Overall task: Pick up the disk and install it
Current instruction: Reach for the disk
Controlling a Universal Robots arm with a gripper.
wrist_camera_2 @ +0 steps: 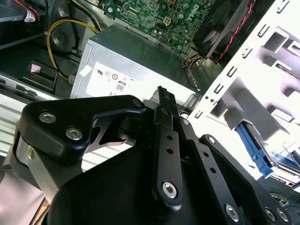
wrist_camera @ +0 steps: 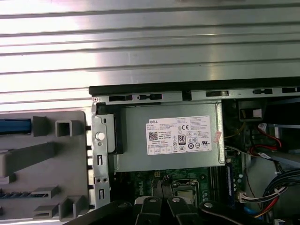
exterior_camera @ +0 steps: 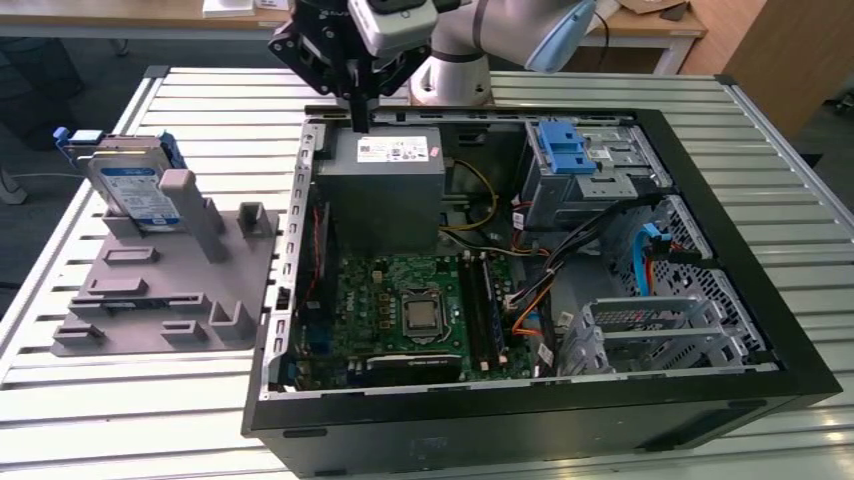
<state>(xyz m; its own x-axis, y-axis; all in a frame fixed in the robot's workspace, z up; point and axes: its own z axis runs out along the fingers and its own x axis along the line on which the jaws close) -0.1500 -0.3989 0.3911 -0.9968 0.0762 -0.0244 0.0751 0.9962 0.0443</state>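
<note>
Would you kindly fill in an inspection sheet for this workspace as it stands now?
Surface: slatted metal table, carrying grey fixture and open computer case.
Job's things: disk upright in the fixture, untouched.
Clutter: nothing seen.
Grippers: gripper shut, empty, above the grey box in the case.
Cables: yellow wires and blue cable inside the case.
Surroundings: wooden desk beyond the table.
</note>
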